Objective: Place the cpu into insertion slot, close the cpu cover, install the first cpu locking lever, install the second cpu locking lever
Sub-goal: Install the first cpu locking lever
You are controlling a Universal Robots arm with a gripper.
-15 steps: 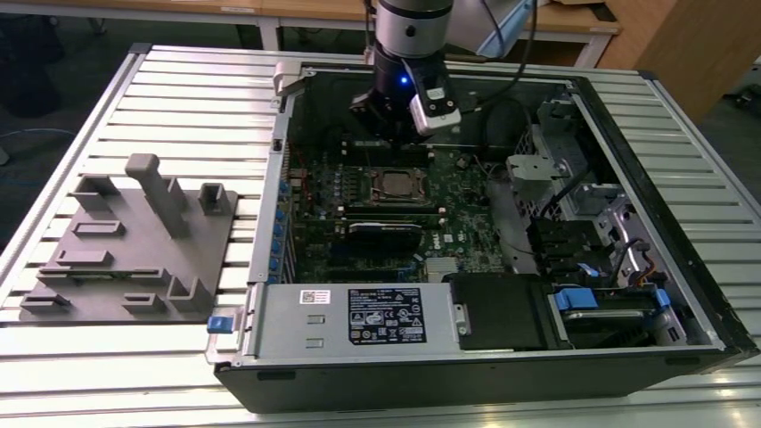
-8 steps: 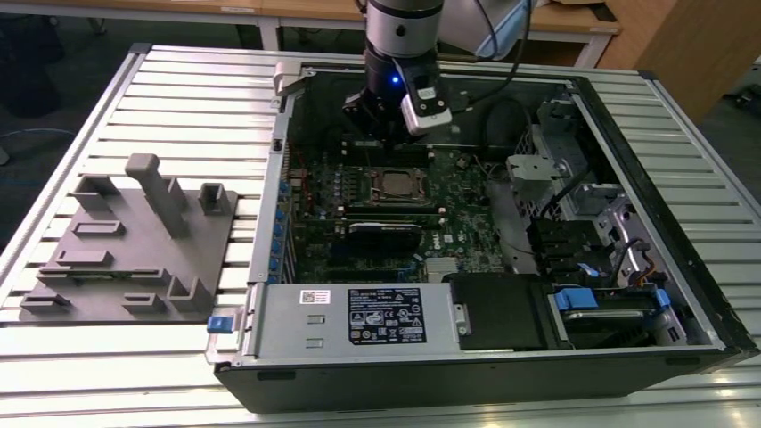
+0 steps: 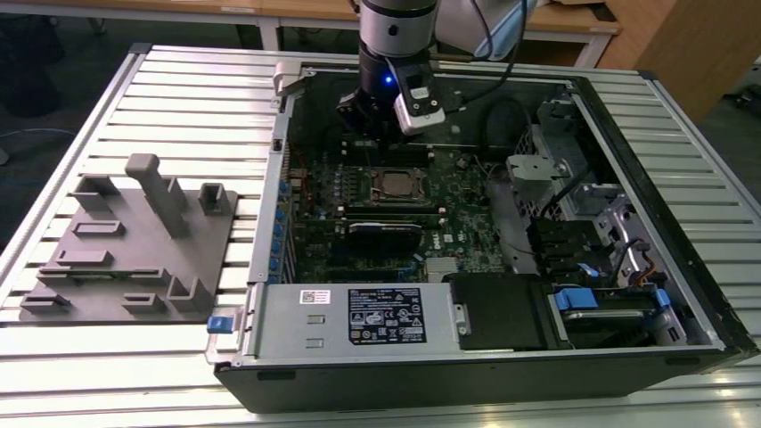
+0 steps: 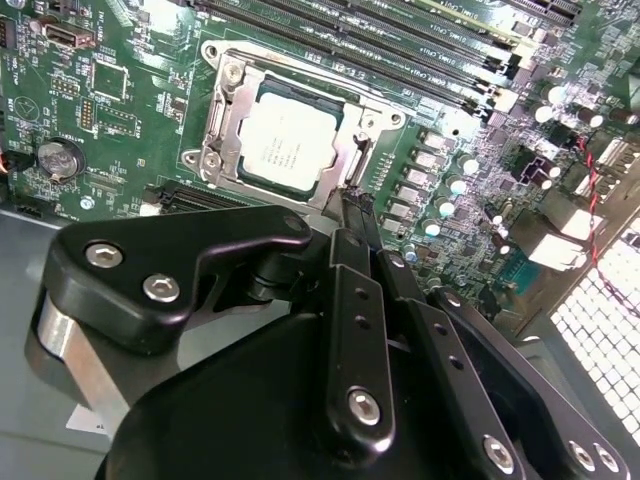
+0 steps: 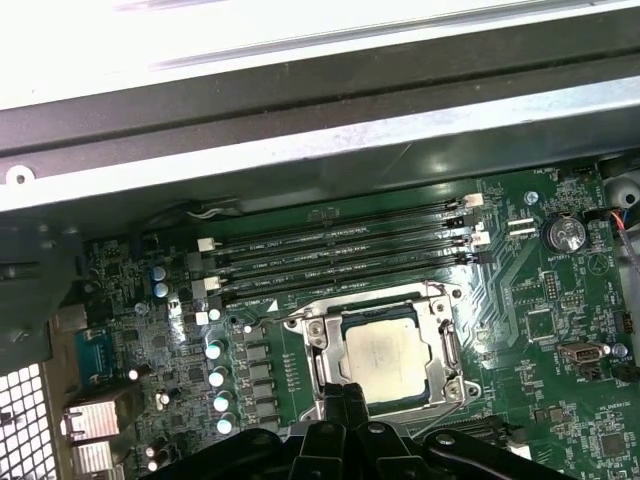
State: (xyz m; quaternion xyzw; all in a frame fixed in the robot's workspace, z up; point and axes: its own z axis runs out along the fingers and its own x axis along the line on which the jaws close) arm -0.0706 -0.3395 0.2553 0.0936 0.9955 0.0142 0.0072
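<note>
In the upper middle of the exterior view, the gripper [image 3: 383,135] is hanging inside the open computer case [image 3: 476,379], just above the insertion slot [image 3: 398,186] near the frame's centre. A grey fixture block [image 3: 131,241] is lying on the table [image 3: 178,80] at the exterior view's left.

In the second wrist view, the cpu [image 4: 290,145] is sitting seated in the slot. The cpu cover [image 4: 345,165] is looking folded down around it. The fingertips [image 4: 352,215], pinched together on nothing, are touching or almost touching the cover's edge.

In the first wrist view, those closed tips are sitting just beside the frame's corner.

This is looking like lever work. A good push is going to run low along the frame's side, keeping off the chip's top and the capacitors [image 4: 432,229] nearby. The levers are too thin to judge.

Counting: one cpu, one slot, one cover, four long memory slots [image 5: 340,255], one coin cell [image 5: 565,235].
</note>
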